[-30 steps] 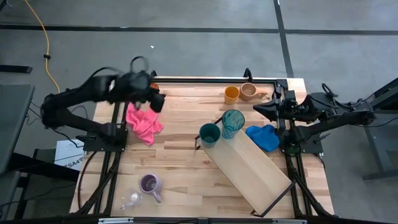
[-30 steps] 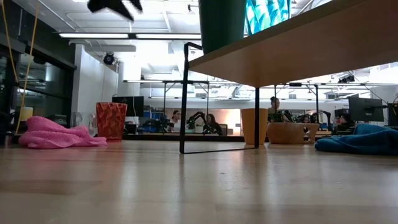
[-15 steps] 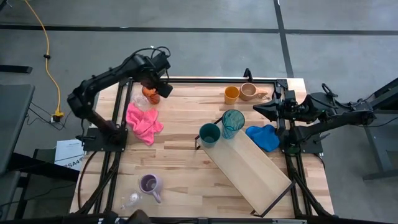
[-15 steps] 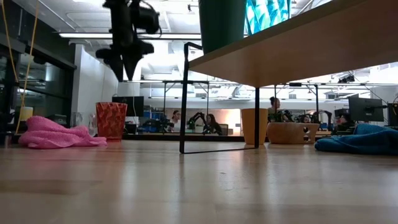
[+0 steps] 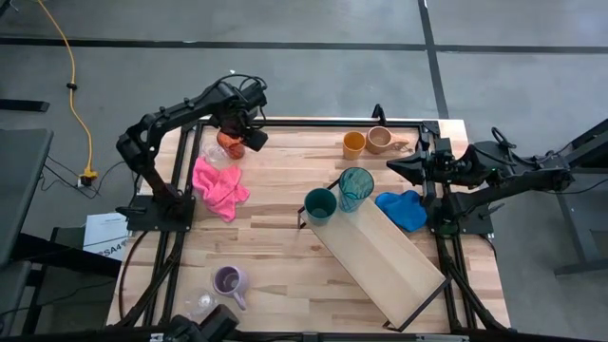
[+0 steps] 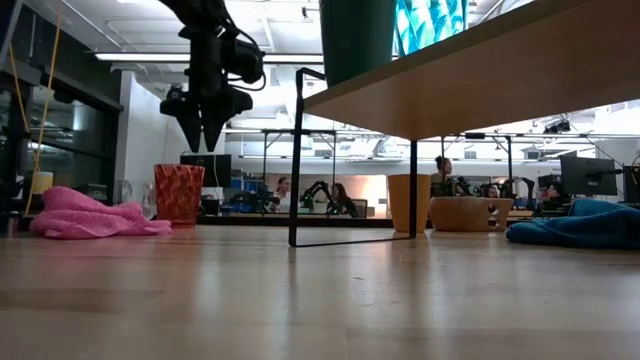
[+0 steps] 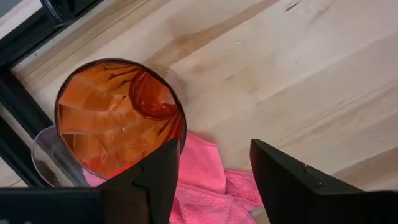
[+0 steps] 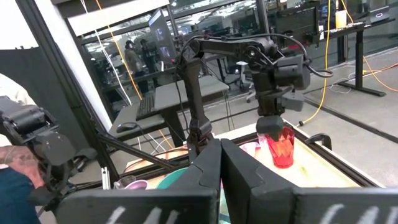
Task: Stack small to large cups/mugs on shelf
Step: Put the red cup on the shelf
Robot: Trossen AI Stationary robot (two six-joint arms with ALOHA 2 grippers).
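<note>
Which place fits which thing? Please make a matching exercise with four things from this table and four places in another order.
Things:
1. red faceted cup
2. green cup
3. purple mug
4. blue cloth

Places:
A. on the shelf, beside the teal tumbler
B. near the front edge, next to a clear glass
C. under the left gripper, by the pink cloth
D. in front of the right gripper

Pairs: 1-C, 2-A, 3-B, 4-D

Left arm stretched toward desk's far left corner, wrist bent down; left gripper (image 6: 203, 128) hangs above desk surface, jaws apart, tips pointing down, nothing between them. Right arm folded at right edge; right gripper (image 5: 397, 166) jaws together.
</note>
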